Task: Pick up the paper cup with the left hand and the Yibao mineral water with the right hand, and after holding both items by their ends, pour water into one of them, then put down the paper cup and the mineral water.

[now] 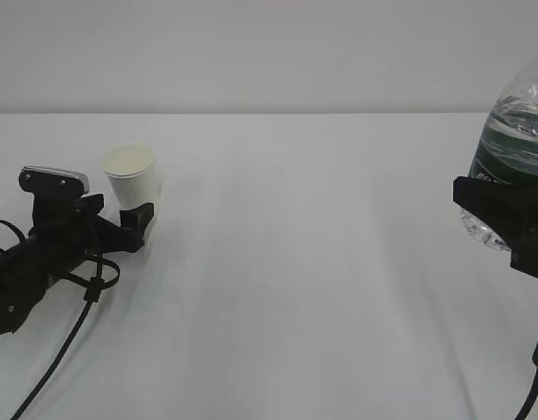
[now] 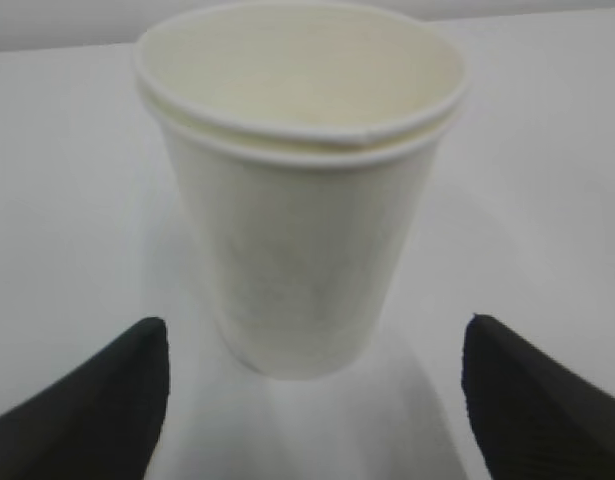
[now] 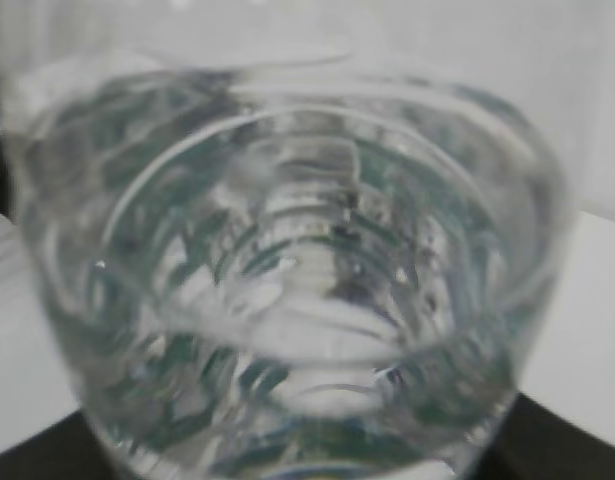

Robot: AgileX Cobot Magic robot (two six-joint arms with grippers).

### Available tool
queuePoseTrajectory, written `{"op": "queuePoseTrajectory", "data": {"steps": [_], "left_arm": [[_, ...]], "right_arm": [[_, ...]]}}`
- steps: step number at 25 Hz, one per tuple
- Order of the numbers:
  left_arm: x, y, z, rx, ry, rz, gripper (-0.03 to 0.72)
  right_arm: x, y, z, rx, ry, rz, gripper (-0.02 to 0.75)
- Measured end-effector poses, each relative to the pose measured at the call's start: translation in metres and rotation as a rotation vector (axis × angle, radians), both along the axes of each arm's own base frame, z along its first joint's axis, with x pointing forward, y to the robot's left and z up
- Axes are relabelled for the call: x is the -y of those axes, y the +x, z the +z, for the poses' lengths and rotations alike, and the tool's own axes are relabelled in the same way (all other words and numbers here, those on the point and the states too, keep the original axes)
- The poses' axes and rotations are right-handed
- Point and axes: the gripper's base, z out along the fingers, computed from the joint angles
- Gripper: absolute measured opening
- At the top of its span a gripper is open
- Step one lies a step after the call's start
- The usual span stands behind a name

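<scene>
The white paper cup (image 1: 131,175) stands upright on the table at the left. It fills the left wrist view (image 2: 297,200), and its inside looks empty. My left gripper (image 1: 139,220) lies low on the table right in front of the cup. It is open (image 2: 314,340), with its black fingers (image 2: 97,400) wide on either side of the cup's base and not touching it. My right gripper (image 1: 505,219) is shut on the lower end of the Yibao mineral water bottle (image 1: 513,131) and holds it off the table at the right edge. The bottle, with water inside, fills the right wrist view (image 3: 287,270).
The white table (image 1: 321,289) stretches between the two arms, with a pale wall behind. The left arm's black cables (image 1: 67,341) trail over the table towards the front left. The frame's right edge cuts off the bottle's top.
</scene>
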Motion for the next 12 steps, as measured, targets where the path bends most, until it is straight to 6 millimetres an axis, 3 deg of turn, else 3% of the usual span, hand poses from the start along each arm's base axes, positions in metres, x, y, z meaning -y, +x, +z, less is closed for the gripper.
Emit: {"op": "queuePoseTrajectory", "data": {"steps": [12], "left_arm": [[0.004,0.019,0.009,0.067,-0.015,0.000,0.662]], "right_arm": [[0.000,0.000,0.000,0.000,-0.001,0.001,0.417]]}}
